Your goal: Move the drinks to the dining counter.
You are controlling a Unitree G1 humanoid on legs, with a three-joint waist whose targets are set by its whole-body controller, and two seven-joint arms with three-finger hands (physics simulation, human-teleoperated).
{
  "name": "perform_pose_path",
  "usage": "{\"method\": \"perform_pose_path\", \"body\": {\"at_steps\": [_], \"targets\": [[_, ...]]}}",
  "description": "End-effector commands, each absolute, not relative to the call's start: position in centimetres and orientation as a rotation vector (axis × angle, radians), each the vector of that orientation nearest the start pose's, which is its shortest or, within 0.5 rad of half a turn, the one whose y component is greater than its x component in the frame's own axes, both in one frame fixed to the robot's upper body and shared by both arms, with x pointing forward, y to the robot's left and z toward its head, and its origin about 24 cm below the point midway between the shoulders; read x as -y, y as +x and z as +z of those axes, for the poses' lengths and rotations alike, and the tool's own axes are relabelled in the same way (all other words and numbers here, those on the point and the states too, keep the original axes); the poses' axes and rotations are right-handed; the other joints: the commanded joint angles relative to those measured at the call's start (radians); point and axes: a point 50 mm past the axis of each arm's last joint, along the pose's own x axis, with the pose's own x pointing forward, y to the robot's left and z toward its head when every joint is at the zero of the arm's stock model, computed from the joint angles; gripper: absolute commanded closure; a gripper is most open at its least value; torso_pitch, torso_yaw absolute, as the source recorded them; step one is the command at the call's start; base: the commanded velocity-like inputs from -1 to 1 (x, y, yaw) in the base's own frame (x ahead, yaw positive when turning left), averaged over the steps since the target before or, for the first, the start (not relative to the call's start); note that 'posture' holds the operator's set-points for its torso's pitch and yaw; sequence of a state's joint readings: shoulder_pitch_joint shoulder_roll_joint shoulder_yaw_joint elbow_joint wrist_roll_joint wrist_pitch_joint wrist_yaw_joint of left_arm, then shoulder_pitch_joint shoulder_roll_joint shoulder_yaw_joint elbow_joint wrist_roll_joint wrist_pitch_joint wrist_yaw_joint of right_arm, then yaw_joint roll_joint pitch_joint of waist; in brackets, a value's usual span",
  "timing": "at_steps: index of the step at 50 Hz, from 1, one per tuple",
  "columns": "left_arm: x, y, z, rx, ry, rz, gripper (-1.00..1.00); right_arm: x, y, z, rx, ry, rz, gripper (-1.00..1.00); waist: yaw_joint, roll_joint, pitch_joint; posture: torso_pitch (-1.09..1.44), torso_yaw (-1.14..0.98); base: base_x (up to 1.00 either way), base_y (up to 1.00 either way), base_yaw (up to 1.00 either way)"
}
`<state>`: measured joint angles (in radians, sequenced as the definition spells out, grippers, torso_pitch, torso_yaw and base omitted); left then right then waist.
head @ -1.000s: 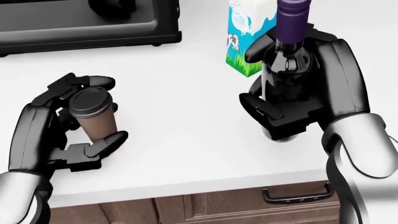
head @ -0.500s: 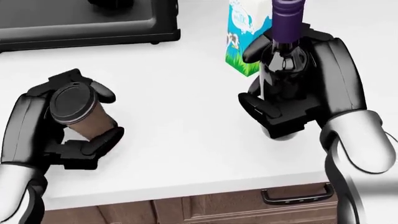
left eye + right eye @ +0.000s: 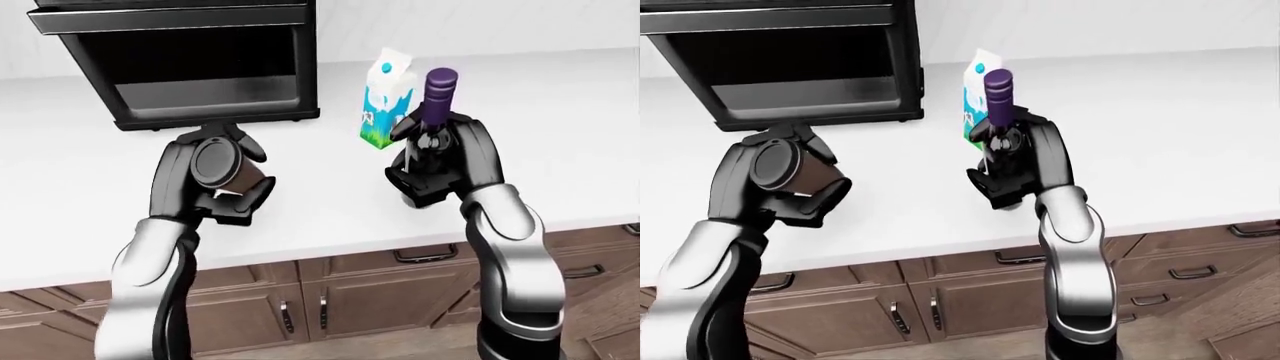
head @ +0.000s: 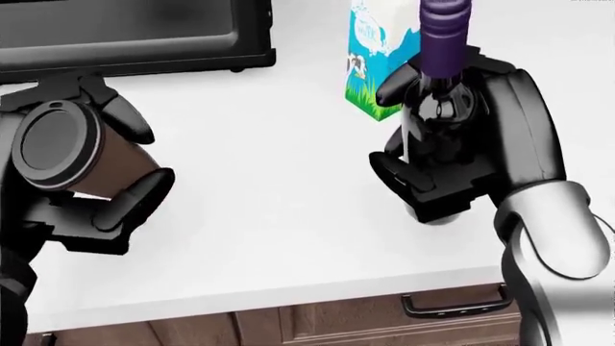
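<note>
Taking the milk carton (image 3: 385, 97) as landmark on the tabletop (image 3: 560, 142): the bottle (image 4: 440, 108) sits just right and below it in the left-eye view, the cup (image 4: 72, 151) well left, the microwave (image 3: 190, 64) upper left.

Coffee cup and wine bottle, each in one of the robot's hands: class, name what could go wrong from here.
1. The coffee cup lies tilted in the left hand, lid toward the camera; it might leak or slip out.
2. The wine bottle in the right hand stands close beside the milk carton; swinging it could topple the carton.
</note>
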<state>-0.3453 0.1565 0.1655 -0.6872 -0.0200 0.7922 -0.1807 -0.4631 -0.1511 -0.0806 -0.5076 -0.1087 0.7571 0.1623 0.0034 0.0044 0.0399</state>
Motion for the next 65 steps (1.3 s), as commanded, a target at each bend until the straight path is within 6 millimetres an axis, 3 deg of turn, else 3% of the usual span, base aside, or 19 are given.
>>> {"method": "perform_pose_path", "body": {"at_steps": [1,4,6,24,27,29,30,31,35,42,44,45,47,50,53,59,61,62,65], "targets": [[-16.8,25.0,22.6,0.292,0.117,-0.115,0.80,15.3,27.8,23.5,0.357,-0.234,0.068,1.00,0.000,0.000,-0.030,0.00,0.00,0.00,0.00,0.00],[-17.1,24.8,23.2,0.288,0.116,-0.116,0.80,15.2,27.9,23.3,0.348,-0.228,0.075,1.00,-0.001,0.005,-0.035,0.00,0.00,-0.11,0.00,0.00],[-17.1,24.9,23.2,0.292,0.121,-0.110,0.81,15.2,27.9,23.3,0.347,-0.234,0.076,1.00,-0.003,0.008,-0.067,0.00,0.00,-0.58,0.00,0.00],[-16.7,25.3,22.6,0.291,0.138,-0.111,0.81,15.2,28.1,23.3,0.345,-0.236,0.083,1.00,-0.018,0.010,-0.050,0.00,0.00,-0.56,0.00,0.00],[-17.1,25.0,22.7,0.292,0.138,-0.111,0.82,15.2,28.1,23.2,0.344,-0.236,0.080,1.00,-0.023,-0.020,-0.052,0.00,0.00,-0.46,0.00,0.00],[-17.4,24.9,22.8,0.293,0.136,-0.109,0.81,15.2,28.0,23.2,0.346,-0.235,0.081,1.00,-0.031,-0.090,-0.063,0.00,0.00,-0.42,0.00,0.00],[-17.4,24.9,22.7,0.291,0.139,-0.111,0.81,15.2,28.0,23.2,0.345,-0.236,0.081,1.00,-0.035,-0.039,-0.042,0.00,0.00,-0.38,0.00,0.00],[-17.2,25.0,22.6,0.290,0.138,-0.110,0.81,15.2,28.0,23.2,0.344,-0.239,0.078,1.00,-0.028,-0.057,-0.059,0.00,0.00,-0.35,0.00,0.00],[-16.9,25.1,22.4,0.287,0.137,-0.111,0.80,15.2,27.9,23.1,0.344,-0.240,0.077,1.00,-0.015,-0.040,-0.057,0.00,0.00,-0.32,0.00,0.00],[-16.9,25.1,22.4,0.284,0.139,-0.114,0.80,15.2,27.9,23.1,0.349,-0.244,0.074,1.00,-0.020,0.025,0.013,0.00,0.00,-0.09,0.00,0.00],[-17.2,25.0,22.5,0.285,0.136,-0.111,0.80,15.2,27.9,23.1,0.345,-0.250,0.075,1.00,-0.034,0.062,0.015,0.00,0.00,0.00,0.00,0.00],[-17.1,25.1,22.4,0.285,0.139,-0.110,0.80,15.2,27.9,23.0,0.343,-0.251,0.074,1.00,-0.039,0.109,0.004,0.00,0.00,0.00,0.00,0.00],[-16.7,25.3,22.3,0.284,0.138,-0.110,0.80,15.2,27.9,23.1,0.344,-0.252,0.076,1.00,-0.034,0.080,0.023,0.00,0.00,0.00,0.00,0.00],[-16.6,25.5,22.2,0.281,0.138,-0.111,0.80,15.2,28.1,23.1,0.343,-0.253,0.079,1.00,-0.036,0.084,-0.024,0.00,0.00,0.00,0.00,0.00],[-16.3,25.6,22.2,0.281,0.137,-0.115,0.80,15.1,28.1,23.2,0.348,-0.251,0.085,1.00,-0.022,0.061,-0.027,0.00,0.00,0.00,0.00,0.00],[-16.4,25.6,22.1,0.283,0.139,-0.114,0.81,15.1,28.2,23.1,0.338,-0.271,0.091,1.00,0.016,-0.041,-0.013,0.00,0.00,0.00,0.00,0.00],[-16.4,25.5,22.1,0.282,0.140,-0.113,0.82,15.0,28.2,23.0,0.334,-0.275,0.097,1.00,0.015,-0.023,-0.011,0.00,0.00,0.00,0.00,0.00],[-16.5,25.5,22.1,0.282,0.140,-0.112,0.82,15.0,28.1,23.0,0.332,-0.281,0.095,1.00,0.018,-0.019,-0.033,0.00,0.00,0.00,0.00,0.23],[-16.3,25.6,22.0,0.281,0.141,-0.113,0.82,15.0,28.1,22.9,0.334,-0.277,0.099,1.00,0.010,0.003,-0.018,0.00,0.00,0.00,0.00,0.33]]}}
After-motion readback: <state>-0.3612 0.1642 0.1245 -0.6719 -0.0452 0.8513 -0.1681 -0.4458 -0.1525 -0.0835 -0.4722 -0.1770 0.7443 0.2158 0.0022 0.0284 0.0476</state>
